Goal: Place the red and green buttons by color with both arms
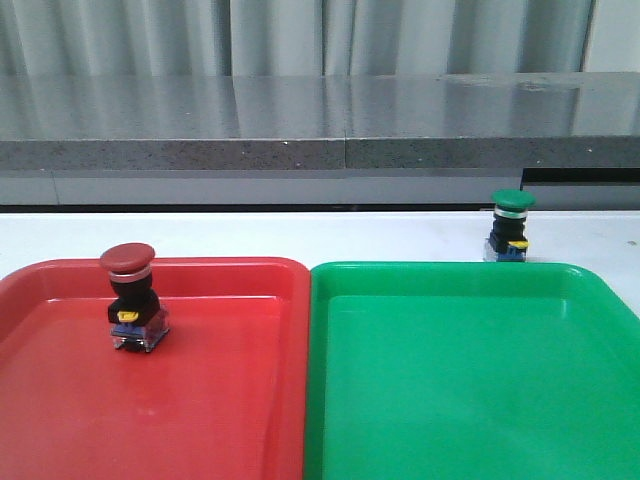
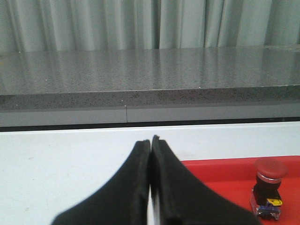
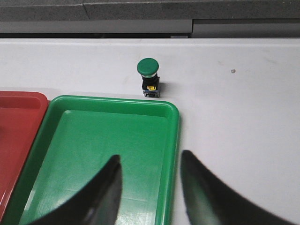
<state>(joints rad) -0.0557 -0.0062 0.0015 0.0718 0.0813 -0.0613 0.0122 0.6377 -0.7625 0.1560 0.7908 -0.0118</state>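
Grippers first. Left gripper (image 2: 150,140): fingers pressed together, tips meeting with only a thin seam between them, nothing held. It sits above the white table (image 2: 61,159), just beside the near corner of the red tray (image 2: 220,171) in the left wrist view. Right gripper (image 3: 150,164): fingers partly open, empty, hanging over the right-hand rim of the green tray (image 3: 112,140); one finger over the tray floor, the other over bare table. Neither arm shows in the front view.

Counts: two trays, two buttons, two grippers.

Near: the red tray (image 1: 200,400) on the left and the green tray (image 1: 470,380) on the right lie side by side, rims touching or nearly so.

Mid: red button (image 1: 133,297) stands upright inside the red tray, toward its back-left area, cap up, yellow tab facing the camera. Also seen in the left wrist view (image 2: 269,194).

Farther: green button (image 1: 511,225) stands upright on the white table, just behind the back rim of the green tray, outside it. Right wrist view confirms it (image 3: 149,77): on the table, apart from the rim, well clear of the fingers.

Far: grey stone-look ledge (image 1: 320,120), then pale curtain (image 1: 300,35).
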